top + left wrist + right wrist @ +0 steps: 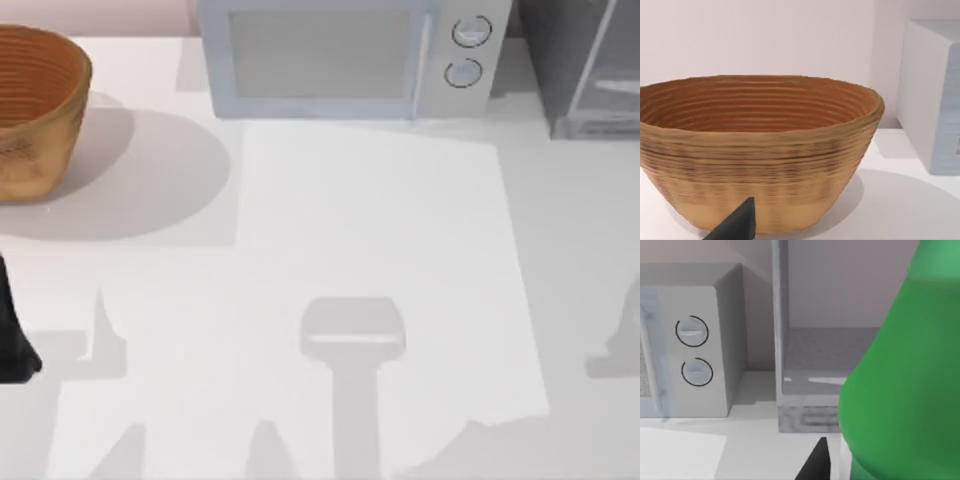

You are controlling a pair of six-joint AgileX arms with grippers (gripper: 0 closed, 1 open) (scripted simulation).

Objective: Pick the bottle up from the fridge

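Right gripper (816,464) shows in its own wrist view as one dark tip, pressed right against the edge of the green plastic bottle (900,390). Whether it is clamped on the bottle or merely beside it I cannot tell.

The bottle looms very close to that camera, nearer than the fridge (805,390), whose pale frame post and grey shelf floor lie behind it. It seems to stand in front of the open compartment, not deep inside. Its body narrows towards a shoulder, and its long axis runs parallel with the fridge's upright post, so I judge it upright. The white microwave (695,350) with two round knobs sits just beside the fridge.

In the top view the fridge (585,70) fills the upper right corner, the microwave (340,55) the upper middle, and the woven basket (35,110) the upper left. That puts the bottle on the right arm's side, well apart from the left arm.

Left gripper (12,340) is parked at the left edge of the top view, facing the basket, and its state cannot be told either.

The coming move turns on this contact: if the grip is real, the bottle need only be drawn back along the line away from the fridge, kept upright.
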